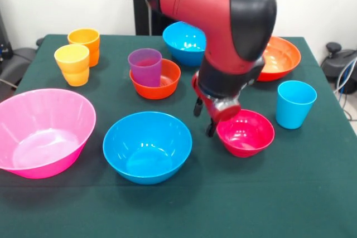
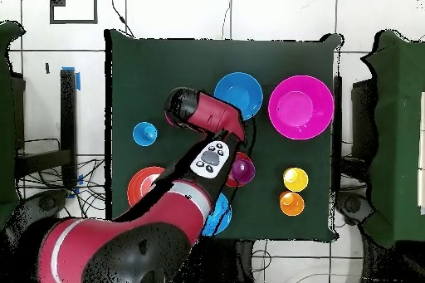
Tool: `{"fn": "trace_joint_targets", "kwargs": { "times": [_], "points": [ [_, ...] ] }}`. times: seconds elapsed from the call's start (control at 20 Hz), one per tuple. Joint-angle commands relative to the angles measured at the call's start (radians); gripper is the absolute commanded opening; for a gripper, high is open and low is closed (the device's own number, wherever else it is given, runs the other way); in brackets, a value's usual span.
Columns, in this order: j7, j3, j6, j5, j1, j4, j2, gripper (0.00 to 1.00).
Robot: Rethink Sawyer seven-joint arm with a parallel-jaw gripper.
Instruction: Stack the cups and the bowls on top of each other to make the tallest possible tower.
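Observation:
The purple cup (image 1: 145, 66) stands inside the small orange bowl (image 1: 158, 85) at the table's middle; the cup also shows in the overhead view (image 2: 243, 168). The small crimson bowl (image 1: 246, 134) sits on the cloth, right of centre. My gripper (image 1: 204, 118) hangs low at that bowl's left rim, its black fingers (image 1: 198, 106) apart and holding nothing. The light blue cup (image 1: 295, 103) stands right of the crimson bowl. The yellow cup (image 1: 72, 64) and the orange cup (image 1: 85, 44) stand together at the far left. In the overhead view my arm hides the gripper and the crimson bowl.
The huge pink bowl (image 1: 43, 132) and a blue bowl (image 1: 147, 146) sit near the front edge. A second blue bowl (image 1: 184, 42) and the wide orange bowl (image 1: 280, 58) sit at the far side by the arm. The green cloth (image 1: 279, 193) covers the table.

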Motion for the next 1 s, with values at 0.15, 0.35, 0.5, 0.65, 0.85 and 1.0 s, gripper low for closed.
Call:
{"fn": "trace_joint_targets", "kwargs": {
  "times": [0.15,0.35,0.5,0.65,0.85,1.0],
  "points": [
    [0.070,-0.050,0.212,-0.091,0.040,0.077,-0.295,1.00],
    [0.033,-0.076,0.196,-0.133,0.044,0.051,-0.334,1.00],
    [0.023,-0.051,0.238,-0.138,0.056,0.064,-0.374,1.00],
    [-0.024,0.020,0.210,-0.132,0.058,0.084,-0.391,1.00],
    [-0.057,0.113,0.138,-0.122,0.044,0.094,-0.354,1.00],
    [-0.053,0.160,0.092,-0.109,0.041,0.114,-0.337,1.00]
  ]
}}
